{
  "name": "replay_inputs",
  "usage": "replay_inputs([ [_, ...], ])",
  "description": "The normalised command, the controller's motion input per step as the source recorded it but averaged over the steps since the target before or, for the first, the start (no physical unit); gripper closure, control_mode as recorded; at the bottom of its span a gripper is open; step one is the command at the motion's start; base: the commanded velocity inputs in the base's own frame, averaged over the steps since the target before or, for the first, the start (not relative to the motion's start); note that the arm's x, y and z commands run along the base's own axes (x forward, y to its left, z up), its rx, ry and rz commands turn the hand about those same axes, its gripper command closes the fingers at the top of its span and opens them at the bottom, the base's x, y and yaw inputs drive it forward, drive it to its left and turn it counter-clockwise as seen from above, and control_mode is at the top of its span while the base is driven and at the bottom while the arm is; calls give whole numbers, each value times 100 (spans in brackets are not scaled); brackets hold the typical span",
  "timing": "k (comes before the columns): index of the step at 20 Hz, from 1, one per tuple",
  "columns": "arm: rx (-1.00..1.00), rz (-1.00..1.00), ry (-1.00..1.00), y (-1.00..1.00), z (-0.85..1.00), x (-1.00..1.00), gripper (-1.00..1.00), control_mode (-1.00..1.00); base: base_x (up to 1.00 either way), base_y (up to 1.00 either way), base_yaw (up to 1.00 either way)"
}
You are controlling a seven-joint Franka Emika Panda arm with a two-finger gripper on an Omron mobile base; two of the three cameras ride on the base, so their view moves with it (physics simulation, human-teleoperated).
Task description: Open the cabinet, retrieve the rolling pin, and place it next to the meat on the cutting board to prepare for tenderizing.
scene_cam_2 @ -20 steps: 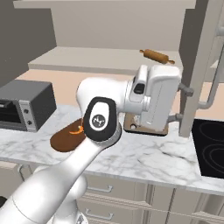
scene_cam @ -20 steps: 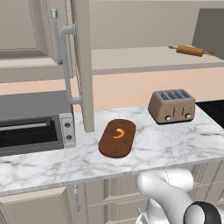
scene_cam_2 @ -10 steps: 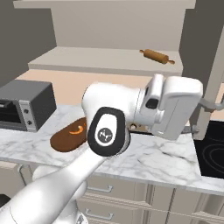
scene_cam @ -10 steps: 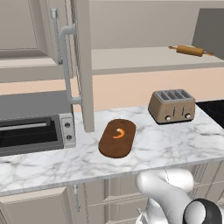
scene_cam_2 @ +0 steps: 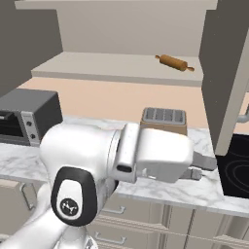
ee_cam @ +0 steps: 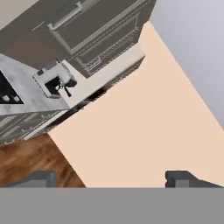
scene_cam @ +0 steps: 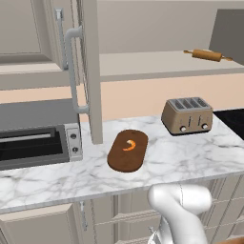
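Note:
The cabinet [scene_cam: 143, 64] stands open, its left door [scene_cam: 90, 71] swung out edge-on and its right door [scene_cam_2: 226, 73] open too. On its shelf lies the light-brown rolling pin [scene_cam: 208, 55] [scene_cam_2: 174, 62], far to the right. The dark oval cutting board [scene_cam: 127, 150] rests on the marble counter with the small orange meat [scene_cam: 129, 145] on its far half. My gripper [ee_cam: 109, 179] [scene_cam_2: 202, 168] is open and empty, a little above counter level, pointing right, away from the shelf. In the right base view my arm hides the board.
A toaster [scene_cam: 187, 116] [scene_cam_2: 164, 119] stands on the counter right of the board. A toaster oven [scene_cam: 33, 143] [scene_cam_2: 26, 114] sits at the left. A black cooktop [scene_cam_2: 236, 165] lies at the right. The left door's long bar handle [scene_cam: 71, 71] juts out over the counter.
In the right base view my arm has swung down; the hand has dropped a little in front of the toaster, still above counter level. The jaws stay wide. Nothing on the counter moved.

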Motion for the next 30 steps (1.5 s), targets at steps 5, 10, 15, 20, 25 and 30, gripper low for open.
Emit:
replay_inputs([
  [5, 0, 0, -10, 70, 1, -16, -100, -100, 0, 0, 0],
  [10, 0, 0, -13, 82, 8, -5, -100, -100, 0, 0, 0],
  [15, 0, 0, -10, 81, 16, 2, -100, -100, 0, 0, 0],
  [20, 0, 0, -11, 60, 30, 19, -100, -100, 0, 0, 0],
  [25, 1, 3, -7, 32, 43, 25, -100, -100, 0, 0, 0],
  [30, 3, 4, -4, 17, 43, 31, -100, -100, 0, 0, 0],
])
